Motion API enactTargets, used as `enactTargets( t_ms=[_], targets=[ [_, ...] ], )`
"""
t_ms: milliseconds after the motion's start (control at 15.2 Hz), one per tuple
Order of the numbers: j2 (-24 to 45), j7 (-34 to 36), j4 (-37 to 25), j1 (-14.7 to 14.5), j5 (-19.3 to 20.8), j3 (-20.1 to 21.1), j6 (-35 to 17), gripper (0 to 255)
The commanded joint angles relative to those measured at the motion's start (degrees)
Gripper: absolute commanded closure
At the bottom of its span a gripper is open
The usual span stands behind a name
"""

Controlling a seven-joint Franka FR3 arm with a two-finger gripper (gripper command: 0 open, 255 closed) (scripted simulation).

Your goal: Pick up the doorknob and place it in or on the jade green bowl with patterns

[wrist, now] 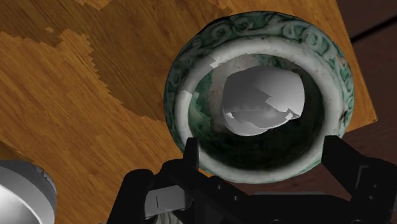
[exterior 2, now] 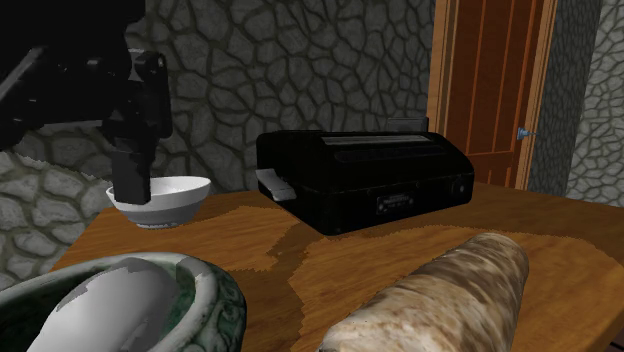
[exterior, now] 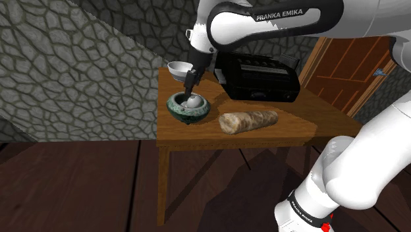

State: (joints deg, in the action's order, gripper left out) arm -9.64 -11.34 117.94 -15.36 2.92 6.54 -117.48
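The green patterned bowl (exterior: 178, 112) (exterior 2: 222, 305) (wrist: 191, 70) stands near the left edge of the wooden table (exterior: 309, 118) in the shoulder view. A pale grey rounded doorknob (exterior: 192, 101) (exterior 2: 110, 310) (wrist: 261, 98) lies inside it, resting against the bowl's wall. My black gripper (exterior: 190, 87) (exterior 2: 131, 185) (wrist: 264, 149) hangs just above the bowl, open. Its fingers (wrist: 191, 156) stand apart over the rim and do not touch the doorknob.
A small white bowl (exterior: 179, 68) (exterior 2: 175, 195) (wrist: 19, 197) sits behind the green one. A black boxy appliance (exterior: 260, 76) (exterior 2: 365, 175) stands at the table's back, a bread loaf (exterior: 248, 121) (exterior 2: 450, 300) lies at the front. Stone walls and a wooden door (exterior: 349, 72) (exterior 2: 490, 90) stand behind.
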Motion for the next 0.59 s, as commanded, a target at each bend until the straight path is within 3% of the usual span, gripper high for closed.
enactTargets(
  t_ms=[0,528],
  targets=[
    [-1.12,-0.14,-1.97,-0.07,-0.2,0.02,3.15,0],
    [-1.48,-0.19,-3.08,-0.1,-0.27,0.04,4.63,0]
  ],
)
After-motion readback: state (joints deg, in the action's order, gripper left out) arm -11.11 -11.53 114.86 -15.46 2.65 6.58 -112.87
